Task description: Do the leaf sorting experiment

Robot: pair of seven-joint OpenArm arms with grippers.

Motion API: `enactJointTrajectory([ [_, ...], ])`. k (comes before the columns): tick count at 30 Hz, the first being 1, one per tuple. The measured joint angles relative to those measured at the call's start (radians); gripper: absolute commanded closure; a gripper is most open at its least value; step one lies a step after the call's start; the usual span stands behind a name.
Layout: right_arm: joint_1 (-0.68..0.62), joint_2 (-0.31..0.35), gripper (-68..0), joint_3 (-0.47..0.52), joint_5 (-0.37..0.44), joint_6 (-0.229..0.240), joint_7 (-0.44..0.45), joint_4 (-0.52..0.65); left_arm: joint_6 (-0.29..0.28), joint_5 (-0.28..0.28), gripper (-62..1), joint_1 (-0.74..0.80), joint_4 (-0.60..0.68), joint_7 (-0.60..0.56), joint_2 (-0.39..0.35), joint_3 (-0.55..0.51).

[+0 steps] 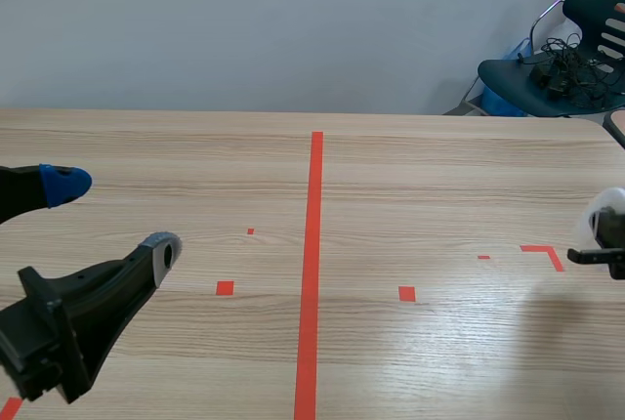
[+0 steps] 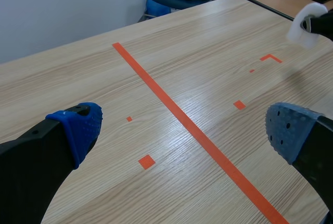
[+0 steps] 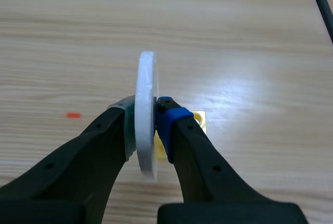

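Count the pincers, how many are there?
2. The left pincer is open, low at the left; the right pincer, at the far right, is shut on a white disc.

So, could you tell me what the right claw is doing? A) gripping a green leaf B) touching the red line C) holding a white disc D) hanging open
C: the right claw is shut on a white disc, held upright on its edge.

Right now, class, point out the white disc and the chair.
White disc point(image 3: 146, 86): right wrist view, on the rim that faces the camera.
Chair point(image 1: 516, 94): scene view, on a bare part of the seat.
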Motion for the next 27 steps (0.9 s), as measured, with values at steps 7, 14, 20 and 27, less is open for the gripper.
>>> enactJointTrajectory([
  [7,0.114,-0.003,-3.7,0.0,0.0,-0.076,0.068,-0.261,0.0,0.0,-62.3,0.0,0.0,0.026,0.0,0.0],
  [14,0.136,-0.003,-12.0,0.0,-0.042,-0.075,0.077,-0.258,0.0,0.0,-62.3,0.0,0.0,0.026,0.0,0.0],
  [20,0.126,0.002,-35.2,0.0,-0.049,-0.058,0.073,-0.253,0.0,0.0,-62.3,0.0,0.0,0.026,0.0,0.0],
  [27,0.111,0.097,-46.7,-0.005,-0.002,0.163,0.025,-0.158,0.0,0.0,-62.3,0.0,0.0,0.026,0.0,0.0],
])
